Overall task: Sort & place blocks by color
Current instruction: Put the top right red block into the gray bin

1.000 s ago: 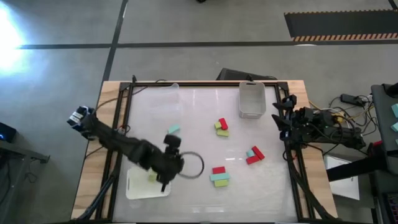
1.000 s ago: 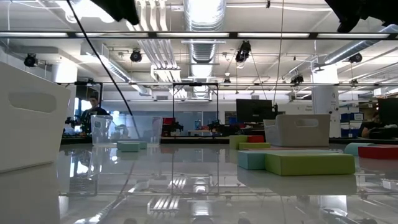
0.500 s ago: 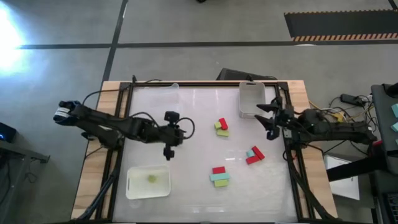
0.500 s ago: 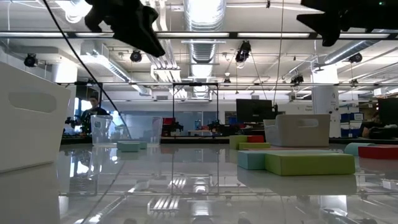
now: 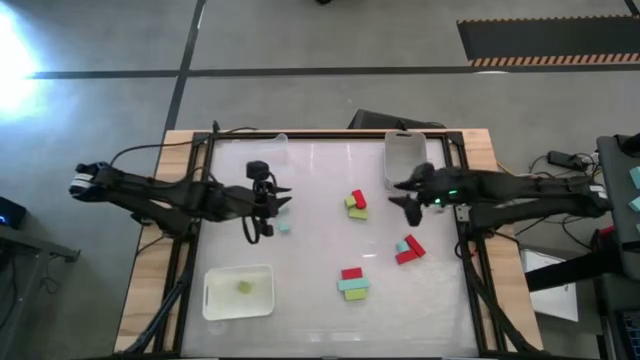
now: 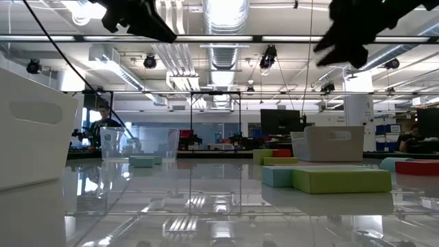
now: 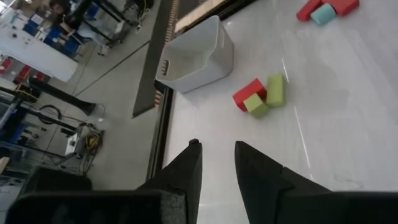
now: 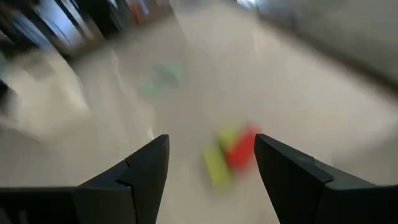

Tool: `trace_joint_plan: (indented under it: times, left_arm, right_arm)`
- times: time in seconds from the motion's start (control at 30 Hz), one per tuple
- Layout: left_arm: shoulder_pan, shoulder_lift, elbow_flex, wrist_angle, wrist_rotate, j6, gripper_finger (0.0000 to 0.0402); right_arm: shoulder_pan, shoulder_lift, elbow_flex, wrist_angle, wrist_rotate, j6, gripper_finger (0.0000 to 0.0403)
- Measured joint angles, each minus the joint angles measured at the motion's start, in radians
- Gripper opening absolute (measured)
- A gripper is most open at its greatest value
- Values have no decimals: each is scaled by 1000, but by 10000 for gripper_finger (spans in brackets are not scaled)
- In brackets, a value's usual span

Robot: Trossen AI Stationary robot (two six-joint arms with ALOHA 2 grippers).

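My left gripper hovers above the table's left-middle, narrowly open and empty, beside two teal blocks lying on the table. My right gripper is partly open and empty above the table. It stands just right of a red and yellow-green cluster of blocks. A group of one teal and two red blocks and a red, teal and yellow-green group lie nearer. One yellow-green block lies in the white tray.
A white bin stands at the far right, just beyond my right gripper. A clear tray sits at the far left. In the low view the white tray's wall rises at the left. Bare tabletop lies between the block groups.
My left gripper has risen from the white tray at the near left and moved toward the far edge, stopping by the two teal blocks. My right gripper has swung from the right edge toward the table's left, reaching the red and yellow-green cluster. No block moved.
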Motion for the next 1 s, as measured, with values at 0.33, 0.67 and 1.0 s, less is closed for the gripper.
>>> trace_joint_plan:
  times: [0.33, 0.67, 1.0]
  left_arm:
    - [1, -27, -43, 43, -1, 0, 79]
    - [1, -10, -44, 52, -3, -25, 79]
    - [1, -10, -44, 66, -5, -27, 79]
  right_arm:
    - [67, 225, 85, -441, -300, 510, 226]
    - [173, 412, 85, -577, -360, 645, 226]
    - [172, 545, 81, -545, -298, 542, 226]
